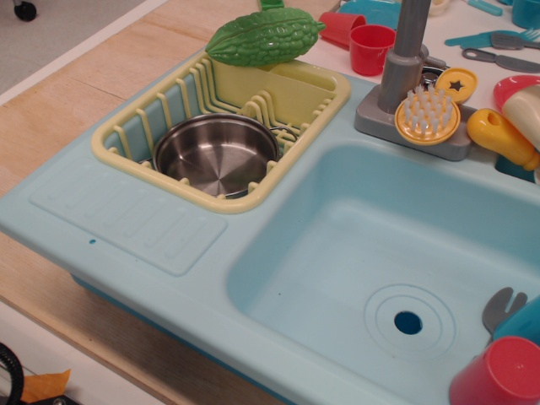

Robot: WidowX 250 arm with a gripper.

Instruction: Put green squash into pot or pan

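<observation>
The green squash (266,38) is a bumpy bright green gourd at the top of the view, lying across the far edge of the pale yellow dish rack (118,139). I cannot tell whether it rests on the rack or is held just above it. The shiny steel pot (215,156) stands upright and empty inside the rack, in front of and below the squash. No gripper shows in this view; only a small green bit sits at the top edge above the squash.
The rack sits in the left part of a light blue toy sink, whose basin (337,253) with a drain hole (407,322) is at the right. A grey faucet (409,51), a yellow brush (428,118), red cups (371,46) and utensils crowd the back right.
</observation>
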